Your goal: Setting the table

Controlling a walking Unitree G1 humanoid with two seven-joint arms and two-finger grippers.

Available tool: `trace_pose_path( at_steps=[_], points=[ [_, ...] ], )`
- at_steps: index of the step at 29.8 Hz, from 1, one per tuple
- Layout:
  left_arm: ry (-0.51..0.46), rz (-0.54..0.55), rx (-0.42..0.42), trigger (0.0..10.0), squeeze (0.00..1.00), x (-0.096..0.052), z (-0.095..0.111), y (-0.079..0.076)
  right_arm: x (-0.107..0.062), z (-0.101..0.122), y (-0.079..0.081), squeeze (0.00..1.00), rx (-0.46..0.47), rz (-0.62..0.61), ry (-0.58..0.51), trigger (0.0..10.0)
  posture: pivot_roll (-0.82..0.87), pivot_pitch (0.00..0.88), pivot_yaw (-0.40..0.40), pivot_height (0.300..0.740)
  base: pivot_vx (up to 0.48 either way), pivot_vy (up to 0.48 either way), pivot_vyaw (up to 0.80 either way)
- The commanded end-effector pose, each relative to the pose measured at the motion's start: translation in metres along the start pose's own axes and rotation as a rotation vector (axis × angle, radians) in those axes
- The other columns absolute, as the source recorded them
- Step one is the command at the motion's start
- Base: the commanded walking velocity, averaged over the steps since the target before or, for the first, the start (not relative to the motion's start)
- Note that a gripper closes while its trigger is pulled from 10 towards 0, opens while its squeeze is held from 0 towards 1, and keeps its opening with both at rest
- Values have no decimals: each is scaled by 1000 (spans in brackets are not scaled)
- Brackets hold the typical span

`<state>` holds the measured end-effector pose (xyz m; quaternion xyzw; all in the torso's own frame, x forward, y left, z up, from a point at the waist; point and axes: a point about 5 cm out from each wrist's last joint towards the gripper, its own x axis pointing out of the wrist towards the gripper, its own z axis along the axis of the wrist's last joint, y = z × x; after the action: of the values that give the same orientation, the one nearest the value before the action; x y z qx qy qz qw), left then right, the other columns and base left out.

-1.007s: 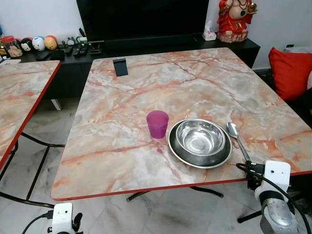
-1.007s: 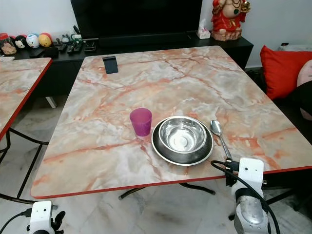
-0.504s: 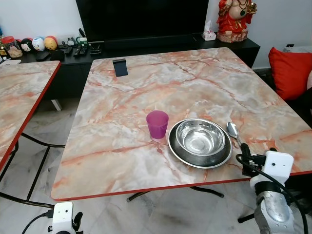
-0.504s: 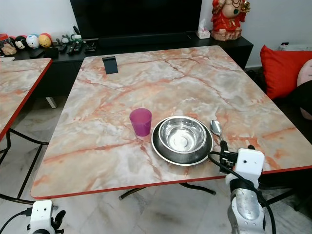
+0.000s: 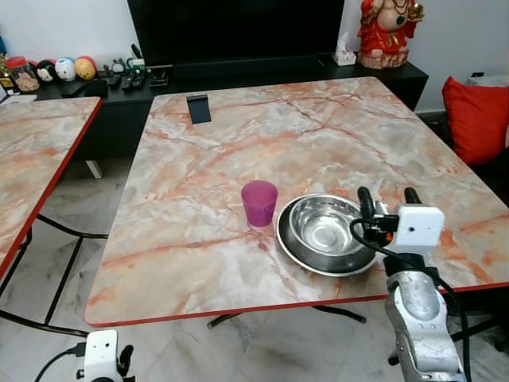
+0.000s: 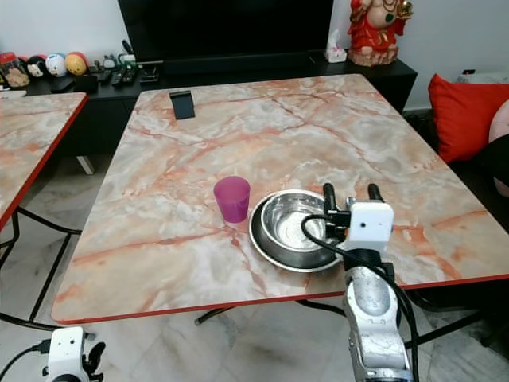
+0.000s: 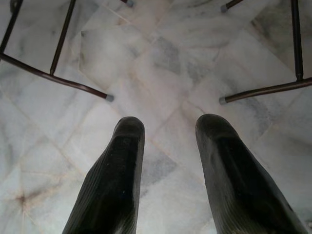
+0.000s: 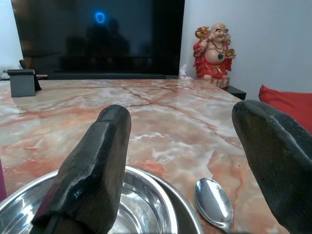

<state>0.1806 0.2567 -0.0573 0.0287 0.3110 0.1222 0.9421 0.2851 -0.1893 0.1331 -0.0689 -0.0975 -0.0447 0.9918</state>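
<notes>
Left hand (image 7: 165, 170): released, hanging over floor tiles (image 7: 161, 63). Right hand (image 5: 390, 195): released, above bench (image 5: 238, 143) edge; spoon (image 8: 213, 202) lies on bench between its fingers; bowl (image 5: 322, 227) on plate just beside; purple cup (image 5: 259, 202) beyond the bowl.

Bare marble table (image 5: 318, 135) lies open beyond bowl (image 5: 326, 231), cup (image 5: 259, 202) and spoon (image 8: 213, 204).

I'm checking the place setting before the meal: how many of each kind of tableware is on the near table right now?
Purple cup: 1
Steel bowl: 1
Steel plate under the bowl: 1
Spoon, beside the plate and between the open fingers of the right gripper: 1
Total: 4
</notes>
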Motion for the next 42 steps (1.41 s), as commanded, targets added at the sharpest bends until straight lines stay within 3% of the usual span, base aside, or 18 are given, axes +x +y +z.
trace_pose_path(
  at_steps=[1,8,19,30,42],
  points=[
    [9,9,0,10000,0,-4,-7,1,3,3,4,0,8,13,-16,10000,-88,0,31,724,0,0,0],
    [16,11,4,10000,0,-7,-12,2,-4,4,13,0,-21,66,-23,10000,-85,0,30,724,0,0,0],
    [11,-11,-1,10000,0,-4,-7,2,-3,7,23,0,-25,86,-41,10000,-93,0,45,724,0,0,0],
    [16,-9,-2,10000,0,-5,-8,4,-5,10,41,0,7,128,-35,10000,-70,0,34,724,0,279,0],
    [14,3,-11,10000,0,-5,-8,5,-4,10,42,0,-3,123,-16,10000,-53,0,26,724,0,437,0]
  ],
)
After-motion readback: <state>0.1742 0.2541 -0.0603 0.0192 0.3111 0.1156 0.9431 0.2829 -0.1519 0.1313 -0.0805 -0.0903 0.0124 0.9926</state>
